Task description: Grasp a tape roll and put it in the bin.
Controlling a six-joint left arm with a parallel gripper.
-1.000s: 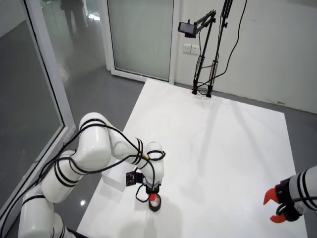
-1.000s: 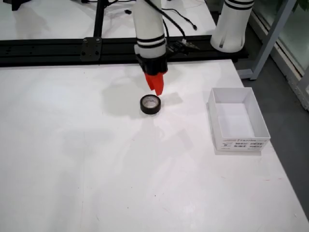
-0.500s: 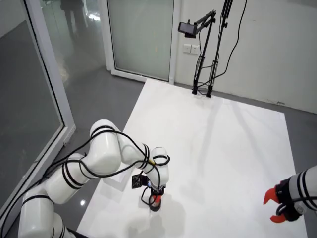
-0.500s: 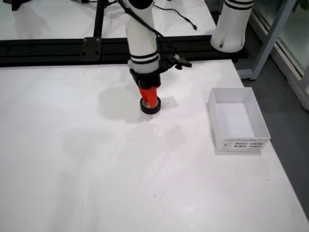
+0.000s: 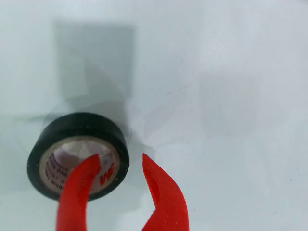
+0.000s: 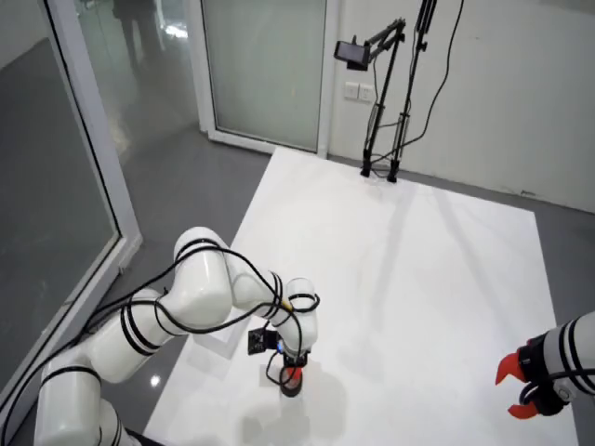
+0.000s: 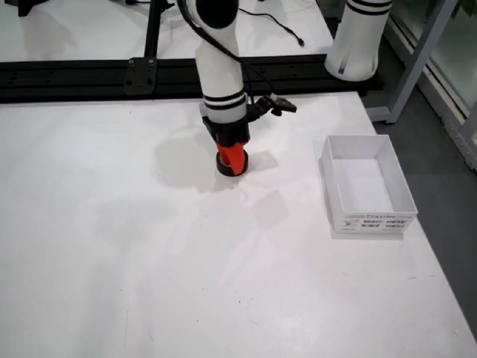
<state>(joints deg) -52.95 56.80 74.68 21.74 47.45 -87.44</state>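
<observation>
Straddling the wall of the black tape roll [image 5: 77, 155], the red gripper [image 5: 121, 161] has one finger [image 5: 79, 185] inside the roll's core and the other just outside its right edge in the view that rides on the gripper; the jaws stand apart, not yet clamped. The roll lies flat on the white table [image 7: 149, 261]. The white bin [image 7: 367, 184] sits well to the right in the front view.
</observation>
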